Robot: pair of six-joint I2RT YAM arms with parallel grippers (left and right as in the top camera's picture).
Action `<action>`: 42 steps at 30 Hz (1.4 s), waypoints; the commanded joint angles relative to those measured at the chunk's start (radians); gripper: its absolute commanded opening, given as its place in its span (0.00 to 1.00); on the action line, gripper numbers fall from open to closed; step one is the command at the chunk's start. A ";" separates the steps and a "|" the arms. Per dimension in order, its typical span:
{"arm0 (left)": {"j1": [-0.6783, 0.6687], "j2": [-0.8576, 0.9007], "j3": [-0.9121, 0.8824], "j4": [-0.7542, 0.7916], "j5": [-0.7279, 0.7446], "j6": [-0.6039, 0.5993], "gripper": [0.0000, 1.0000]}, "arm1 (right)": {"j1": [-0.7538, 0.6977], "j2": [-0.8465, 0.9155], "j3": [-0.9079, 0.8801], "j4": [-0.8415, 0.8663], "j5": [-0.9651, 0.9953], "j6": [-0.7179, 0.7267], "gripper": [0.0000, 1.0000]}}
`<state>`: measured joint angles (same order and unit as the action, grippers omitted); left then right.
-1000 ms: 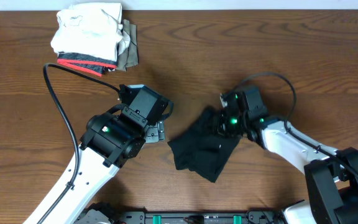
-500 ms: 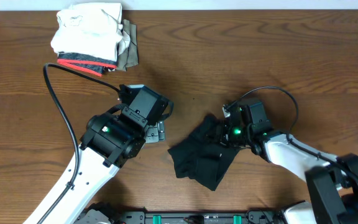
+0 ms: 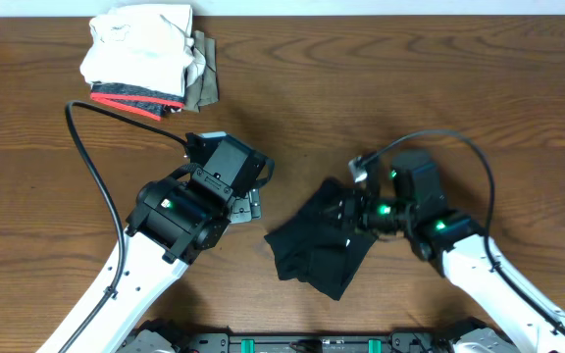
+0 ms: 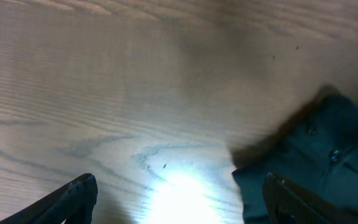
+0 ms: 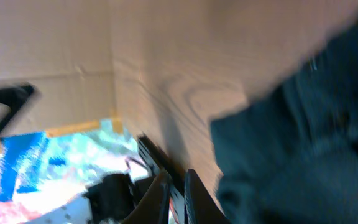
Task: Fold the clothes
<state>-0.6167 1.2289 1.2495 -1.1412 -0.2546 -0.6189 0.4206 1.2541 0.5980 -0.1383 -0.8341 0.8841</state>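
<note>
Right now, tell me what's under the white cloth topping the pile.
Beneath the white cloth a grey garment with red trim shows, and an olive garment sticks out at the side. Whatever else the pile holds is covered.

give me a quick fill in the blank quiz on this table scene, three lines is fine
The crumpled soft fabric shirt on the brown wooden table is coloured ___.
The stack of folded garments sits at the table's far ___ side.
The left claw hangs over bare wood with its jaws ___.
Missing words: black; left; open.
</note>
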 commanded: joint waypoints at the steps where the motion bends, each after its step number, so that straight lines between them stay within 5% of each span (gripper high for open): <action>1: 0.005 -0.001 -0.002 0.011 -0.021 -0.031 0.86 | 0.051 0.018 -0.081 0.013 0.035 0.029 0.09; 12: 0.005 -0.001 -0.002 0.024 -0.020 -0.030 0.86 | 0.152 0.113 -0.353 0.269 0.068 0.140 0.33; 19: 0.005 -0.001 -0.002 0.020 -0.020 -0.030 0.87 | 0.151 0.153 -0.376 0.304 0.066 0.198 0.06; 26: 0.005 -0.001 -0.002 0.010 -0.020 -0.030 0.87 | 0.148 0.036 -0.319 0.392 0.040 0.209 0.04; 32: 0.005 -0.001 -0.002 -0.002 -0.020 -0.030 0.87 | 0.115 -0.097 -0.235 0.340 0.052 0.152 0.12; 38: 0.005 -0.001 -0.002 -0.002 -0.020 -0.030 0.87 | -0.002 -0.135 -0.177 0.289 0.077 0.056 0.46; 42: 0.005 -0.001 -0.002 -0.002 -0.020 -0.030 0.87 | -0.116 -0.100 -0.177 0.275 0.089 -0.025 0.49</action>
<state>-0.6167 1.2289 1.2495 -1.1408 -0.2546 -0.6327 0.3668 1.1290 0.4110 0.1425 -0.7662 0.9493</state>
